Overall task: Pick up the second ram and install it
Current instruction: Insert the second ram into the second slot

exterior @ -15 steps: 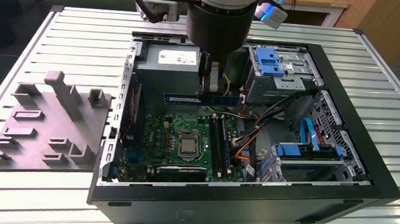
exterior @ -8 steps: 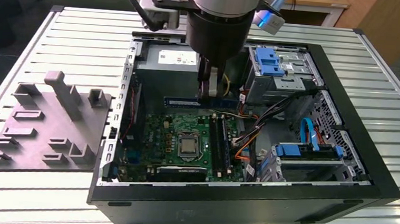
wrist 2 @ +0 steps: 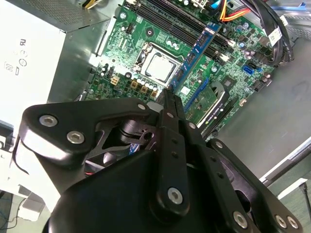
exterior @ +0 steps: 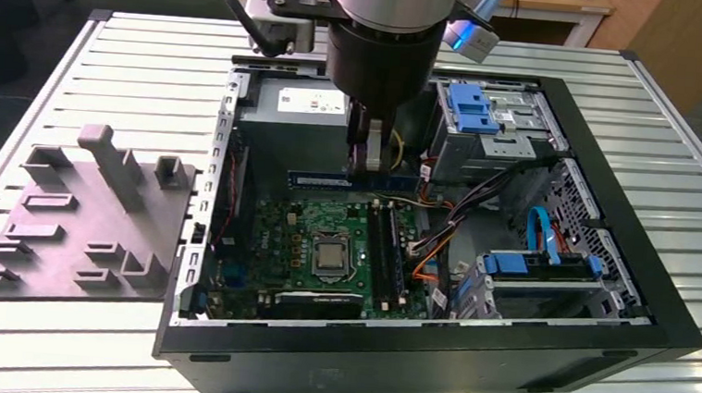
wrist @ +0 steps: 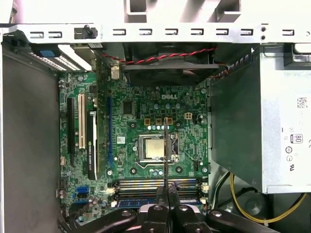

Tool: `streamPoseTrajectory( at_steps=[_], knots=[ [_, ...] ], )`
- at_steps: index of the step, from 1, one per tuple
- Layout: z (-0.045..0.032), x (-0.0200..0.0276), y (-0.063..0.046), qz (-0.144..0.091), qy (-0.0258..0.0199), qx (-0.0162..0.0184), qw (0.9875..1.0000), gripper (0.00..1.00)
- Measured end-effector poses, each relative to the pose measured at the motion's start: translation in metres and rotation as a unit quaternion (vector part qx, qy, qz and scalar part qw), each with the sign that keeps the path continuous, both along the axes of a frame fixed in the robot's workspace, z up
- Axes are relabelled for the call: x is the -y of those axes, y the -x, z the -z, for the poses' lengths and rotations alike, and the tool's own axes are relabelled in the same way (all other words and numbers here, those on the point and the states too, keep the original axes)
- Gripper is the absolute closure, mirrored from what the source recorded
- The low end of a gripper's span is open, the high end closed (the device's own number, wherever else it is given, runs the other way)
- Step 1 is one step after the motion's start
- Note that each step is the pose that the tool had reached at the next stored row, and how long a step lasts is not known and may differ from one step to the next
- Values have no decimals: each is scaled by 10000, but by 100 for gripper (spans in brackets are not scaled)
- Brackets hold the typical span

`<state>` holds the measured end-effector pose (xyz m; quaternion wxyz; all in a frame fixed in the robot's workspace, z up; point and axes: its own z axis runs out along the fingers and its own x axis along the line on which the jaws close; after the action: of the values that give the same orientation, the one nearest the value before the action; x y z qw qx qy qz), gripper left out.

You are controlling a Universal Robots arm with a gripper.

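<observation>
Hand (exterior: 372,158): clamped on the second ram (exterior: 327,180), gripping its top edge.
Ram position: level beneath the fingertips, inside the case (exterior: 440,346), beside the power supply (exterior: 285,122).
Clearance: seemingly above the motherboard (exterior: 312,229), not touching it.

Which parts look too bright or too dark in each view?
Exterior view: the slatted table gleams. Second wrist view: the power supply is washed white. First wrist view: the fan bay is deeply shadowed; the second ram, edge-on in the gripper, is a dark line.
</observation>
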<state>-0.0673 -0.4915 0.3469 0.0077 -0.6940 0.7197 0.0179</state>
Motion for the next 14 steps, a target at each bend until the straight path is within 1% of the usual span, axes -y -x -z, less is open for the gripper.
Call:
streamPoseTrajectory(
  at_steps=[9,10,12,14],
  knots=[
    [3,0,0,6,0,0,10000,89],
    [3,0,0,42,0,0,10000,89],
    [5,0,-1,206,0,0,9998,89],
    [8,0,0,389,0,0,9992,89]
  ],
)
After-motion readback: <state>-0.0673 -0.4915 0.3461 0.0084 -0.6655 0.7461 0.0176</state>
